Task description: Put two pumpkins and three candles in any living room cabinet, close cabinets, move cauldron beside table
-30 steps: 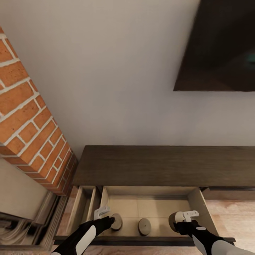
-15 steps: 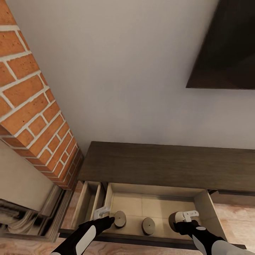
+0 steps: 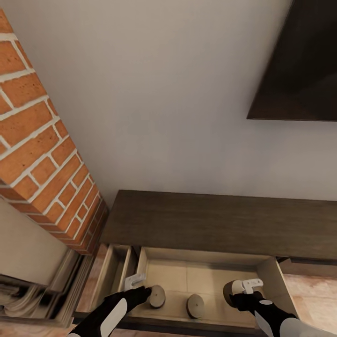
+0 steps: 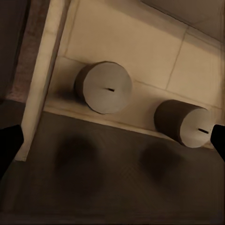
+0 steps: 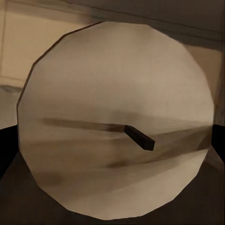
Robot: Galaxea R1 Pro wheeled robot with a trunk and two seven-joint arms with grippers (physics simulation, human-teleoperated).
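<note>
Two candles lie in the open drawer of the cabinet, near its front edge. The right gripper holds a third candle over the drawer's right front corner — its flat top crowds the right wrist view. The left gripper hangs just beside the left candle, fingers spread wide, empty. To do this well, I'd lower the held candle until it sits on the drawer floor, clear of the side wall and its neighbour — then let go and lift straight up.
</note>
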